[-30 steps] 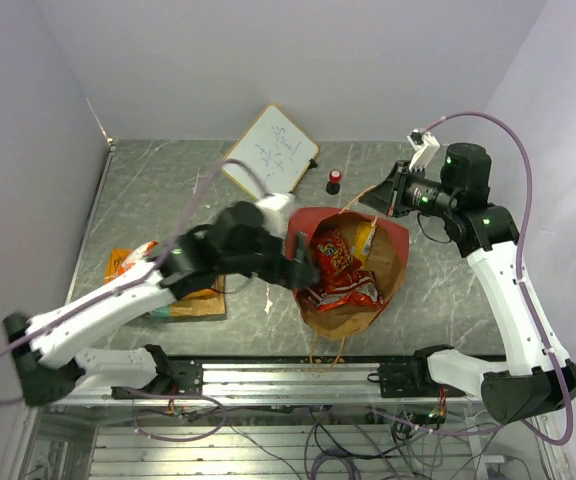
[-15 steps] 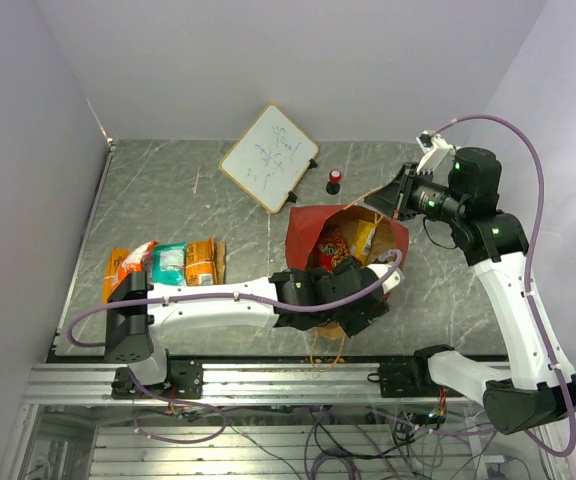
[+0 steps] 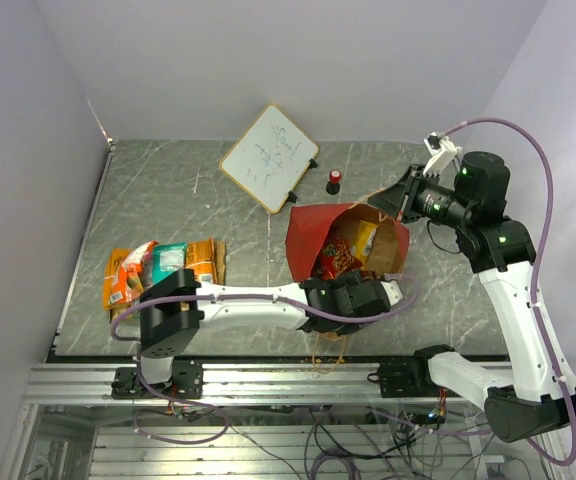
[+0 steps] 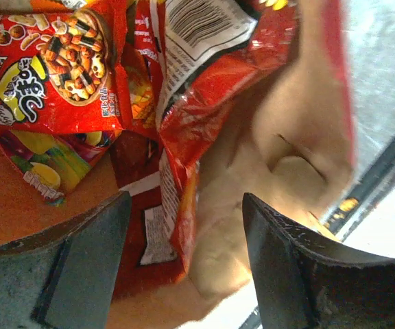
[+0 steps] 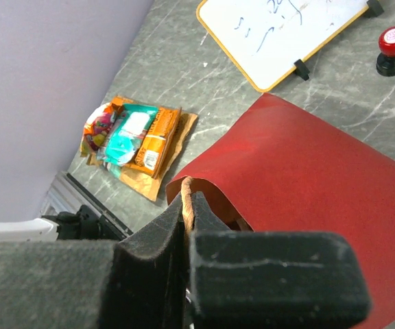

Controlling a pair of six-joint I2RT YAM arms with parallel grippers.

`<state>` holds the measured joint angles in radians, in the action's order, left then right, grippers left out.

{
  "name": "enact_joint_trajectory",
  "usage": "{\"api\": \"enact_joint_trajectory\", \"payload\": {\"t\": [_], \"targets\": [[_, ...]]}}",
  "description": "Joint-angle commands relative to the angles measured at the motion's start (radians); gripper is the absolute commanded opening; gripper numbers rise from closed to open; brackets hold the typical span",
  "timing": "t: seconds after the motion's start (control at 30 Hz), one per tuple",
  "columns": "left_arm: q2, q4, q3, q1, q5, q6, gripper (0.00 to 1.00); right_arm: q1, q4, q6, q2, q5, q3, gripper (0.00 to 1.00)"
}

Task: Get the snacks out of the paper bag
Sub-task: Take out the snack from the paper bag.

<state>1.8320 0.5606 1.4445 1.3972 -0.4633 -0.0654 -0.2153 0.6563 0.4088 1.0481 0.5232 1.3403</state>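
Observation:
The paper bag (image 3: 308, 232), red outside and brown inside, lies at mid-table with its mouth toward the near edge. My right gripper (image 5: 187, 205) is shut on the bag's twisted handle (image 5: 188, 195) and holds the upper rim up; it also shows in the top view (image 3: 396, 200). My left gripper (image 4: 185, 205) is open inside the mouth, low against the brown lining, and from above (image 3: 356, 292) it covers the bag's near rim. The lower edge of a red packet (image 4: 211, 89) hangs between its fingers. More snacks (image 4: 53, 65) lie deeper in the bag. Other snacks (image 3: 163, 265) rest in a pile on the table at left.
A whiteboard (image 3: 268, 157) leans at the back of the table, with a small red-capped object (image 3: 335, 180) to its right. The metal rail (image 3: 268, 375) runs along the near edge. Walls close in the left and back sides.
My left arm swung from the bag's left side round to its near side and pushed the gripper into the mouth. Its jaws narrowed somewhat. My right gripper drew the handle slightly up and right.

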Motion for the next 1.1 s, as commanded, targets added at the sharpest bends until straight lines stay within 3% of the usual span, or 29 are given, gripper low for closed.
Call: {"api": "enact_joint_trajectory", "payload": {"t": [0.0,0.13,0.2,0.37,0.57,0.83,1.07], "targets": [[0.055,-0.062,0.015,-0.059,0.033,0.036,0.77,-0.001,-0.03,0.023,-0.017,-0.01,0.007,0.0],[0.109,-0.073,0.045,-0.068,0.077,0.056,0.74,0.0,0.014,-0.001,0.0,-0.017,0.036,0.0],[0.14,-0.076,0.063,-0.076,0.09,0.058,0.68,-0.001,0.009,-0.002,-0.001,-0.022,0.037,0.0],[0.189,0.027,0.155,-0.09,0.083,0.038,0.39,-0.001,0.022,-0.016,0.008,-0.018,0.054,0.0],[0.033,0.061,0.133,-0.089,0.127,0.004,0.08,-0.001,-0.001,-0.013,-0.003,-0.019,0.027,0.0],[-0.176,0.108,0.136,-0.089,0.214,-0.051,0.07,0.0,-0.009,-0.045,-0.003,-0.066,0.037,0.0],[-0.28,0.162,0.239,-0.09,0.269,-0.12,0.07,-0.001,0.02,-0.076,0.021,-0.083,0.072,0.0]]}}
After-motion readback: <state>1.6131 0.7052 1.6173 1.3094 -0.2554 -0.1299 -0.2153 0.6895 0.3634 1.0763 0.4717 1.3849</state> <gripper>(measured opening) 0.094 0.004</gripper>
